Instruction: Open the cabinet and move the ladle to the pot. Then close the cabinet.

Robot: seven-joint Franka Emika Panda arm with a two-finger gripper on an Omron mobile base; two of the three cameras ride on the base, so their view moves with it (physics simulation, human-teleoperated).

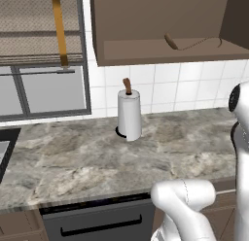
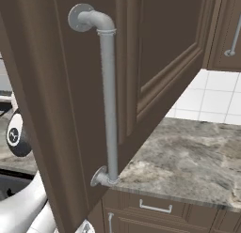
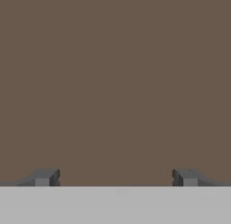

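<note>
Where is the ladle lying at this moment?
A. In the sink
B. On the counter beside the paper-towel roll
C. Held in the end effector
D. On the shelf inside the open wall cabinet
D: the ladle lies on the floor of the open cabinet, above the counter.

Showing dark brown on the cabinet (image 1: 160, 45) with a lighter brown inside, silver on its handle (image 2: 109, 93), brown on the ladle (image 1: 171, 41), grey marbling across the counter (image 1: 97, 157), white on the tiles (image 1: 165, 87).

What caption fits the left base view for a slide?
Open cabinet with ladle on its shelf, above a paper-towel roll on the marble counter.
</note>
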